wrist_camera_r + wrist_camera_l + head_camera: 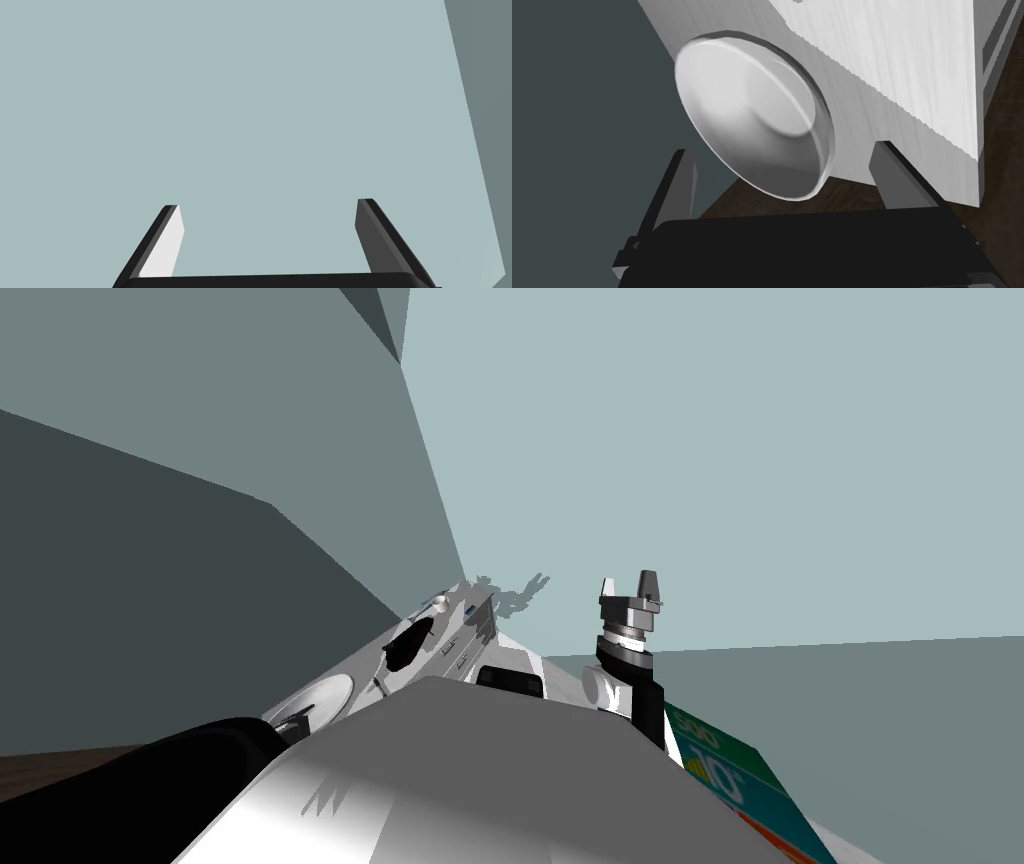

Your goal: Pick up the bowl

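Bowl point(752, 115) on counter point(902, 75), spread left gripper point(782, 149) near

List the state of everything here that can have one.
bowl, empty, sitting on the white countertop, not gripped.
left gripper, open, aimed at the bowl, holding nothing.
right gripper, open, holding nothing.
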You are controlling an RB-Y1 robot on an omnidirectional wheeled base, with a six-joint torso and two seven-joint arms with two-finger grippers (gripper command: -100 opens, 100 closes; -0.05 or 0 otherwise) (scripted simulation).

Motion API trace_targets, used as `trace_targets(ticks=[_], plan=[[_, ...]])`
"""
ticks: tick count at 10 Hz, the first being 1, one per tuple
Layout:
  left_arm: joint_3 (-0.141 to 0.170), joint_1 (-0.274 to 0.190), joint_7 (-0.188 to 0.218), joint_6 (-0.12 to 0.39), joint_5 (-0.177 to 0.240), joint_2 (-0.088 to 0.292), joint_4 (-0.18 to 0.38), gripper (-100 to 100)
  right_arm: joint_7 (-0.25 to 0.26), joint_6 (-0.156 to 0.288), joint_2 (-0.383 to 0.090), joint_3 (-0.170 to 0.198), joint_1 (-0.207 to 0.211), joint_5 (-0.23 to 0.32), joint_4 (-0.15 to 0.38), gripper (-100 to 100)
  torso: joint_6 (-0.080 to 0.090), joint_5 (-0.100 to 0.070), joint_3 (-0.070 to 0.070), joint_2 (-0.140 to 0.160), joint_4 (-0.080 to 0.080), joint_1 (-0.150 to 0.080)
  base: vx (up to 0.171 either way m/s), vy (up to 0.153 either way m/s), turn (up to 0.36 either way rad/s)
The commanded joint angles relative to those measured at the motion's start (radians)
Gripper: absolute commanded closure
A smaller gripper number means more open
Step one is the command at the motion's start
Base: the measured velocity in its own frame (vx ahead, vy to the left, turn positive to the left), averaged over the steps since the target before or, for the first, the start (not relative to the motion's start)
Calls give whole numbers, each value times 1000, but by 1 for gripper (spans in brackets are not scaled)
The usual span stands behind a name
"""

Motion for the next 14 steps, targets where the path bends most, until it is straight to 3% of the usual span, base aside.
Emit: trace_targets(ticks=[1, 5, 6, 7, 8, 9, 11, 12, 13, 14], plan=[[-12, 31, 4, 31, 13, 11, 32, -100, 0, 0, 0, 0, 0, 0, 0, 0, 0, 0, 0, 0, 0, 0, 34, 123, -180], [-55, 77, 10, 97, 40, 23, 90, -100, 0, 0, 0, 0, 0, 0, 0, 0, 0, 0, -1, -2, 0, 2, 45, 120, -126], [-81, 81, 10, 114, 47, 18, 108, -100, 0, 0, 0, 0, 0, 0, 0, 0, 0, 0, -1, -1, 0, 1, 26, 94, -72], [-66, 75, 12, 108, 36, 15, 91, -100, 0, 0, 0, 0, 0, 0, 0, 0, -1, 0, 0, -1, 0, 0, 12, 38, -16], [-69, 74, 11, 112, 35, 13, 94, 0, 0, 0, 0, 0, 0, 0, 0, 0, -1, -1, 0, 0, 0, -3, 2, 8, 0], [-71, 50, 4, 99, 27, 8, 125, -100, 0, 0, 0, 0, 0, 0, 0, 0, -1, -1, 0, 0, 0, -6, -1, 15, -1], [-74, 19, -5, 84, 17, 1, 164, -100, 0, 0, 0, 0, 0, 0, 0, 0, -1, -1, 1, 1, 0, -6, -2, 20, -2], [-73, 27, -1, 92, 20, 4, 152, -100, 0, 0, 0, 0, 0, 0, 0, 0, -1, -1, 1, 1, 0, -5, 1, 11, -2], [-73, 25, -2, 90, 20, 4, 154, 100, 0, 0, 0, 0, 0, 0, 0, 0, -1, -1, 0, 1, 0, -6, 0, 0, 0], [-73, 26, -2, 90, 20, 4, 154, 100, 0, 0, 0, 0, 0, 0, 0, 0, -1, -1, 0, 1, 0, -7, -2, -2, 13]])
